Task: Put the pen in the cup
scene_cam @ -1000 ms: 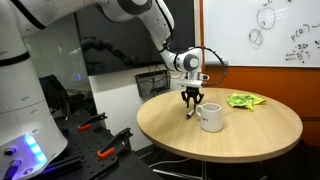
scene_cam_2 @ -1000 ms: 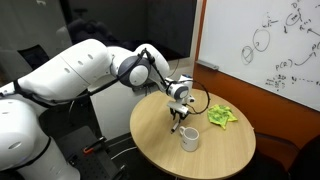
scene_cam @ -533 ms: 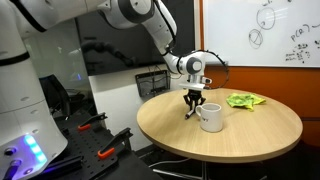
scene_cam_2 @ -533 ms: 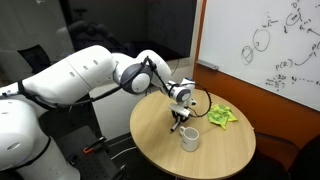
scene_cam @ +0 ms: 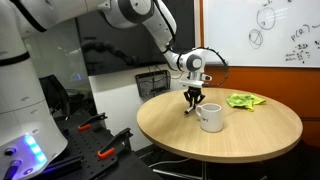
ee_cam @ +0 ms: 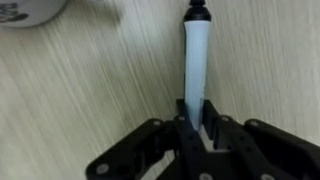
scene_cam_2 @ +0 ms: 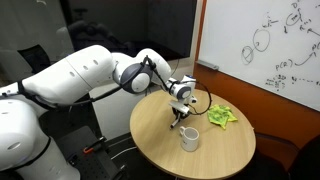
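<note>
A white pen (ee_cam: 196, 60) with a black tip hangs down from my gripper (ee_cam: 196, 128), whose fingers are shut on its upper end. In both exterior views the gripper (scene_cam: 193, 97) (scene_cam_2: 179, 114) holds the pen a little above the round wooden table (scene_cam: 240, 135), just beside the white cup (scene_cam: 211, 118) (scene_cam_2: 189, 139). In the wrist view only a sliver of the cup's side (ee_cam: 30, 10) shows, at the top left corner, apart from the pen's tip.
A crumpled green cloth (scene_cam: 244, 100) (scene_cam_2: 218, 116) lies on the table beyond the cup. A whiteboard (scene_cam: 270, 30) stands behind the table. Tools with red handles (scene_cam: 90, 122) lie on a low dark surface beside the table.
The gripper with the pen has stayed slightly above the table; the cup and cloth have not moved.
</note>
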You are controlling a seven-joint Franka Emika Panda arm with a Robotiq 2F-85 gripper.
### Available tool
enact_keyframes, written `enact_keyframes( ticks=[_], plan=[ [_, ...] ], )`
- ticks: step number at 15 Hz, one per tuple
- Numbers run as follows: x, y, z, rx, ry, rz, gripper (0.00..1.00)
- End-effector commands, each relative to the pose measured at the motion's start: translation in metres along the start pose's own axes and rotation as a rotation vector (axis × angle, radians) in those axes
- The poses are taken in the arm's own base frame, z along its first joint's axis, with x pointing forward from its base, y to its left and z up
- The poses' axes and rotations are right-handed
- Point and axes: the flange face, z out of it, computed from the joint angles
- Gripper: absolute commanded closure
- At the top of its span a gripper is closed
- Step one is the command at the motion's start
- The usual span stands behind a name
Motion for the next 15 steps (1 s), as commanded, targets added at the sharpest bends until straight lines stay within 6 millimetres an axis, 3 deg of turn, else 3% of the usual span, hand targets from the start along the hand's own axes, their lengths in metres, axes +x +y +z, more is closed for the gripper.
enact_keyframes(
  ticks=[1,8,11,15],
  plan=[
    [-0.001,-0.002,-0.029,-0.047,0.032,0.188,0.95],
    [-0.005,-0.01,-0.088,-0.2,0.131,0.525,0.95],
    [-0.012,-0.006,-0.1,-0.248,0.174,0.677,0.95],
    [-0.022,0.018,-0.105,-0.307,0.235,0.884,0.95]
  ],
)
